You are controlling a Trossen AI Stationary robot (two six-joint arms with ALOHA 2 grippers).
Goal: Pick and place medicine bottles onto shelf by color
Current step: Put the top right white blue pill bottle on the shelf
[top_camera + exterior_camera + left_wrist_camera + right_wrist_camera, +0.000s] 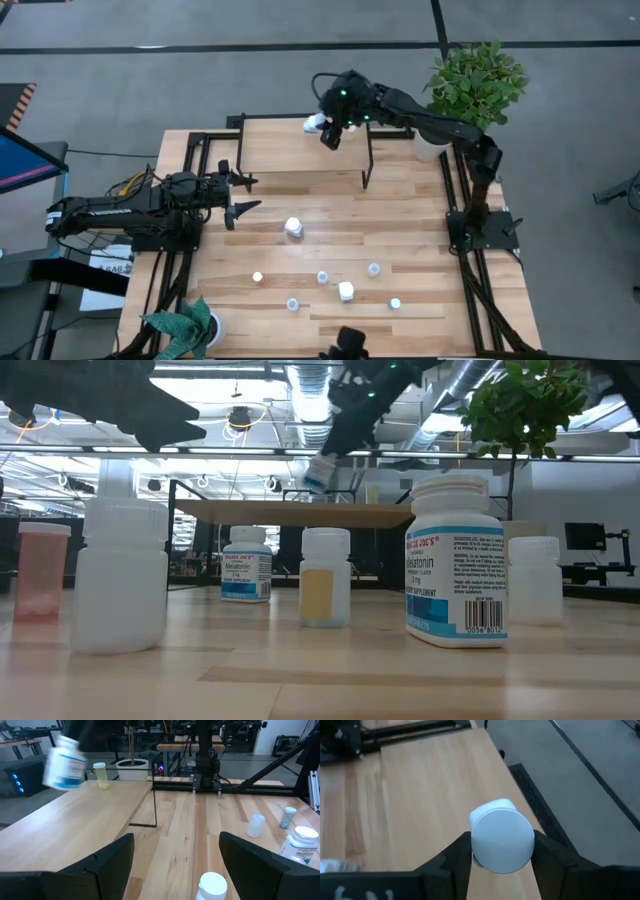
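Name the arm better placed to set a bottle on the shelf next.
Right. The right gripper already holds a white bottle above the shelf. The left gripper sits open and empty beside the shelf, holding nothing to place.

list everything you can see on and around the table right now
medicine bottles on the tabletop: seven, white-capped, some with coloured bodies, loose across the near half, e.g. a big one
held bottle: one, white with blue label, above the shelf's far edge
shelf: one, light wood top on black legs, far side of the table
yellow bottle: one, on the shelf
plants: two, green in white pots, far right corner and near left corner
right gripper: fingers shut on the held bottle
left gripper: fingers open, waiting at the left edge
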